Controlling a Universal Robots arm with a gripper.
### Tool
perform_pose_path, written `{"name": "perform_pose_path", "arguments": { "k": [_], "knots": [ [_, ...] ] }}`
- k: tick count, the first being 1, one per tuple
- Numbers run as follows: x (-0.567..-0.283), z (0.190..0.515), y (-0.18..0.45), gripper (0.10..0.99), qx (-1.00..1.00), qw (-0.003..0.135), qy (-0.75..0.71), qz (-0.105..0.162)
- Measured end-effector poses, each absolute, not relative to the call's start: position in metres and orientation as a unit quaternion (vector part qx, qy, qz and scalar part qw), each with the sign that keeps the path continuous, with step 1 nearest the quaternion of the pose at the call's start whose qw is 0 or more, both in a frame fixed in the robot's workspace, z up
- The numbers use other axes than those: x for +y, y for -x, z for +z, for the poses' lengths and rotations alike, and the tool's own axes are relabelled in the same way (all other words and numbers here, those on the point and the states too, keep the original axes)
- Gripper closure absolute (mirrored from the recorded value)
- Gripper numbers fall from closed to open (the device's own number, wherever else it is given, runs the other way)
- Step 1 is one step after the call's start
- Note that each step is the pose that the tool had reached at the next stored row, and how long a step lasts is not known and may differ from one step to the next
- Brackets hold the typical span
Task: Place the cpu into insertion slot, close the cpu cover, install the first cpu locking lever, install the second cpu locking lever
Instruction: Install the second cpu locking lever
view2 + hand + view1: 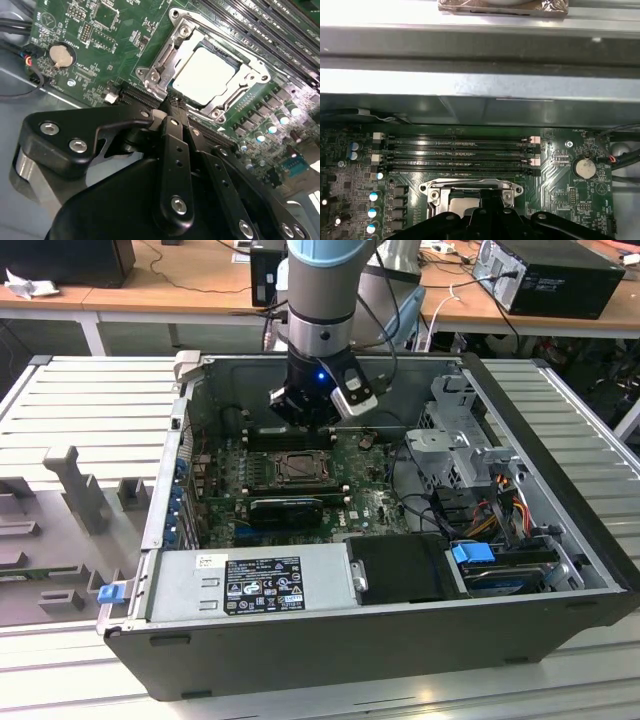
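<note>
Black gripper linkage crowds the lower part of the second wrist view, and you can see its fingers drawn together to a narrow tip that holds nothing. That tip sits at the near edge of the insertion slot, touching or almost touching the metal there; which part it meets, you cannot tell.

Look at the cpu: its pale square face already lies flat inside the socket, upper right of centre in that frame. The cpu cover appears to lie down around the chip, framing it with its window, so your placing step looks done, and the closing probably too. A narrow tip suits pushing thin metal, not carrying anything.

Your first wrist view shows the same socket at the bottom centre, with the long memory slots above it and a coin cell at right.

From the exterior view, your arm hangs upright over the open computer case, in the upper middle of the frame, just above the socket.
</note>
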State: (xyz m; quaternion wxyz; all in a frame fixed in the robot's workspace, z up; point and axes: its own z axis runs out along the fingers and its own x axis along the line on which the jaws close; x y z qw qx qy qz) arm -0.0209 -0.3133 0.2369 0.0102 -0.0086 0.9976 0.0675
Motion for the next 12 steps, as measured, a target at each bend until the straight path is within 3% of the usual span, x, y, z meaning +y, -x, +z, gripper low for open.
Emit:
{"name": "perform_pose_path", "arguments": {
  "k": [5,12],
  "knots": [
    [-0.314,0.249,0.021,0.980,0.998,0.010,0.009,0.068],
    [-0.340,0.247,0.021,0.980,0.998,0.008,0.008,0.066]
  ]
}}
